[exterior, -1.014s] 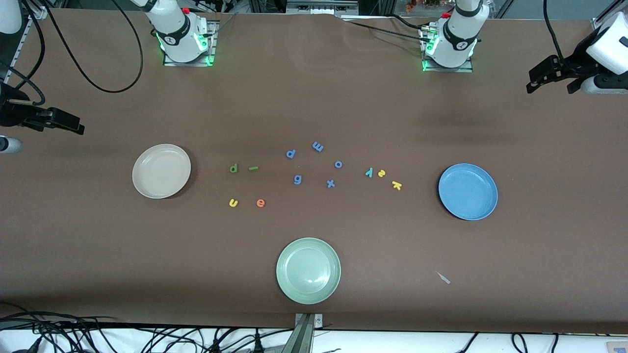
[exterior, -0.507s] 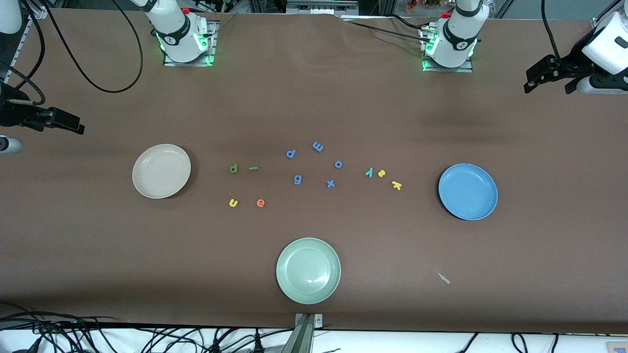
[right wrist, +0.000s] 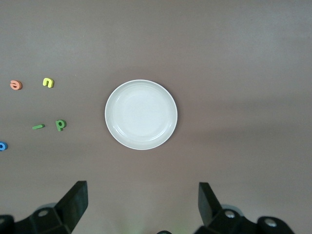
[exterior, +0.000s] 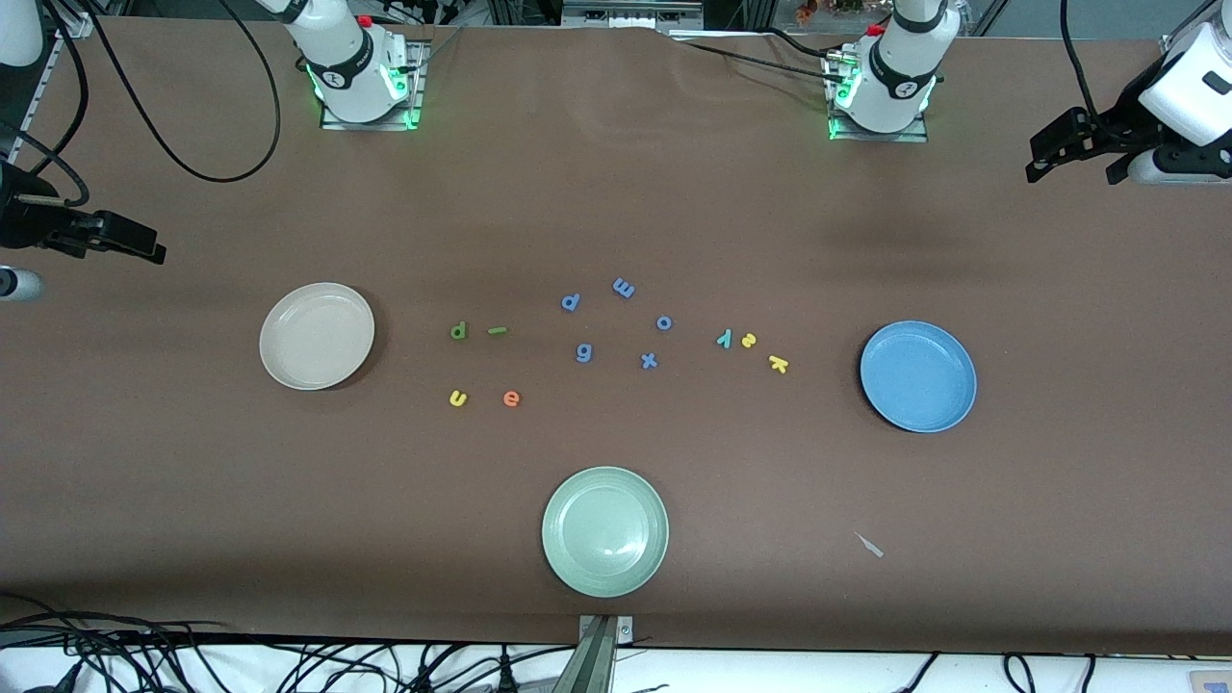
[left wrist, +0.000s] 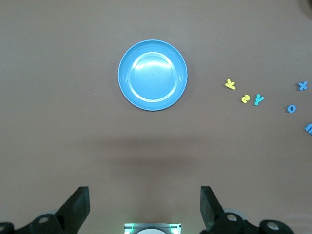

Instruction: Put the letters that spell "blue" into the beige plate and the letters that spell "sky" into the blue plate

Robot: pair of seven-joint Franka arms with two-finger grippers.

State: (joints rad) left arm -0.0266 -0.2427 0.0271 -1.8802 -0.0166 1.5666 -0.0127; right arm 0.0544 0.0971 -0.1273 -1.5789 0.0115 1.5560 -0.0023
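Note:
The beige plate (exterior: 317, 336) (right wrist: 141, 114) lies toward the right arm's end of the table and holds nothing. Beside it lie the green p (exterior: 458, 331) (right wrist: 60, 125), green l (exterior: 497, 330), yellow u (exterior: 458, 397) and orange e (exterior: 511, 397). The blue plate (exterior: 918, 376) (left wrist: 152, 74), also with nothing in it, lies toward the left arm's end. Near it are the teal y (exterior: 725, 338), yellow s (exterior: 749, 340) and yellow k (exterior: 778, 363) (left wrist: 230, 85). My left gripper (exterior: 1073, 176) (left wrist: 145, 204) hangs open high over its end of the table. My right gripper (exterior: 115, 241) (right wrist: 142, 202) hangs open over its own end.
Several blue letters lie mid-table between the two groups, among them a p (exterior: 570, 301), an m (exterior: 623, 287) and an x (exterior: 649, 361). A pale green plate (exterior: 604, 531) sits near the front edge. A small white scrap (exterior: 870, 546) lies beside it toward the left arm's end.
My left gripper has shifted slightly in the air. The right arm, the letters and the plates have not moved.

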